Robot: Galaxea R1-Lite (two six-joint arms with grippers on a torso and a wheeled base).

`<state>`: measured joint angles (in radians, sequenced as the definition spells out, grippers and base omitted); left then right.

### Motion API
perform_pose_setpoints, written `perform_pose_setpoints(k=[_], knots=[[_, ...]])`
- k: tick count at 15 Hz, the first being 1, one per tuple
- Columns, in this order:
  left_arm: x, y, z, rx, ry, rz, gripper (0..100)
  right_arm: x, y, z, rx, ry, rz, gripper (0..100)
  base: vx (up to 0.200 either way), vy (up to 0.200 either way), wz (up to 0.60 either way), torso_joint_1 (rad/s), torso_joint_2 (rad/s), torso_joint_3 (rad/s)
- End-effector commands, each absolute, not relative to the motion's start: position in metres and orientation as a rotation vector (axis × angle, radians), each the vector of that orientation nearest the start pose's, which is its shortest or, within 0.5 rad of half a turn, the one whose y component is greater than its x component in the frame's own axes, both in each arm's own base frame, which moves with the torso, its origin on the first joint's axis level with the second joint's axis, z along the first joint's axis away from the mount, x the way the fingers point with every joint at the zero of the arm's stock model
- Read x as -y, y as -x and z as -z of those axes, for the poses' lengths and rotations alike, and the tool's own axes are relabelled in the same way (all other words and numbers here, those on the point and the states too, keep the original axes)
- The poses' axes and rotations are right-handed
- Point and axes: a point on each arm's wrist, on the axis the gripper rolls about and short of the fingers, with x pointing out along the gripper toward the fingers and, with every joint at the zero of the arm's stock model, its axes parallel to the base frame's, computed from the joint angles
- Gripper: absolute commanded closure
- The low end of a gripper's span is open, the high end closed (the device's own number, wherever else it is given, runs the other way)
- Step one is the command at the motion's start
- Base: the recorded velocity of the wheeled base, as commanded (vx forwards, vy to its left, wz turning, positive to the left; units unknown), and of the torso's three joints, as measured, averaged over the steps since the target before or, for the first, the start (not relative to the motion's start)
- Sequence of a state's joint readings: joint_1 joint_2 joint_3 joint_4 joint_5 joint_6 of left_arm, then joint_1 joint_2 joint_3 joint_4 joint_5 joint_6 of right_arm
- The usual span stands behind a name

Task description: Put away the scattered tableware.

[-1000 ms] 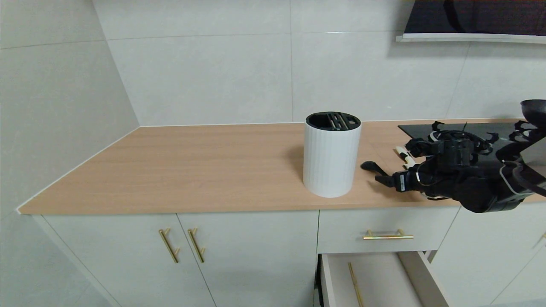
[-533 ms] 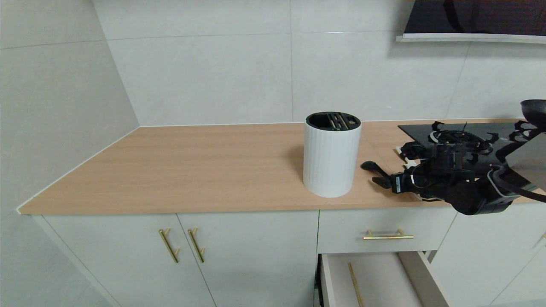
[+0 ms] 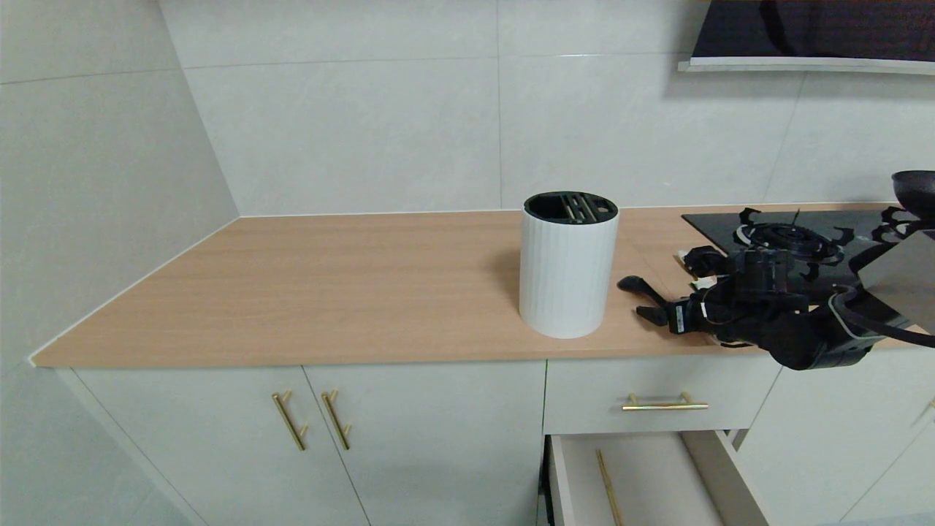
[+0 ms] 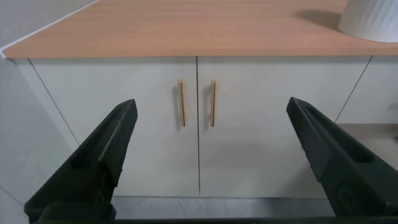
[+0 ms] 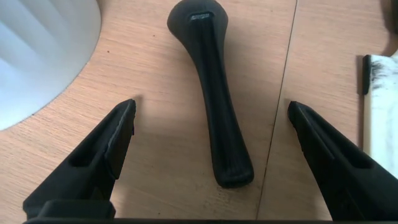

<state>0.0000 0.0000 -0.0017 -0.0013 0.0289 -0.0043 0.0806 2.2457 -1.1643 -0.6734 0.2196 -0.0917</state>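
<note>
Just beyond the right gripper (image 3: 654, 314), a smooth black flared handle (image 3: 634, 284) lies on the woodgrain counter (image 3: 365, 285), beside a ribbed white cylinder (image 3: 568, 274).
Left wrist view: the left gripper (image 4: 211, 162) is spread wide, facing flat cabinet doors (image 4: 124, 124).
Right wrist view: jaws wide, handle between them.

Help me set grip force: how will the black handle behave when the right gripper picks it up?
Probably stiff: the handle shows a straight, moulded shape on the counter. Its rounded, tapering body may roll as the open right gripper closes across it. The smooth surface along it may not resist slipping.
</note>
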Motion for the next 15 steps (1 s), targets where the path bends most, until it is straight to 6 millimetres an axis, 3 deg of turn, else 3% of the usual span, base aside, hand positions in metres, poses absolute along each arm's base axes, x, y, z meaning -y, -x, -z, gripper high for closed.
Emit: perform_pose_setpoints(k=[1,2,3,11,15], knots=[[-0.001,0.023,-0.076,0.002,0.005,-0.029,0,-0.04,-0.428,-0.074,-0.398,0.062,-0.315,0,0.0,0.0,0.0,0.0,0.0,0.0],[-0.001,0.023,-0.076,0.002,0.005,-0.029,0,-0.04,-0.428,-0.074,-0.398,0.061,-0.317,0,0.0,0.0,0.0,0.0,0.0,0.0],[-0.001,0.023,-0.076,0.003,0.005,-0.029,0,-0.04,-0.428,-0.074,-0.398,0.062,-0.318,100,0.0,0.0,0.0,0.0,0.0,0.0],[-0.001,0.023,-0.076,0.003,0.005,-0.029,0,-0.04,-0.426,-0.079,-0.398,0.062,-0.318,100,0.0,0.0,0.0,0.0,0.0,0.0],[-0.001,0.023,-0.076,0.002,0.005,-0.029,0,-0.044,-0.407,-0.114,-0.527,0.051,-0.32,100,0.0,0.0,0.0,0.0,0.0,0.0]])
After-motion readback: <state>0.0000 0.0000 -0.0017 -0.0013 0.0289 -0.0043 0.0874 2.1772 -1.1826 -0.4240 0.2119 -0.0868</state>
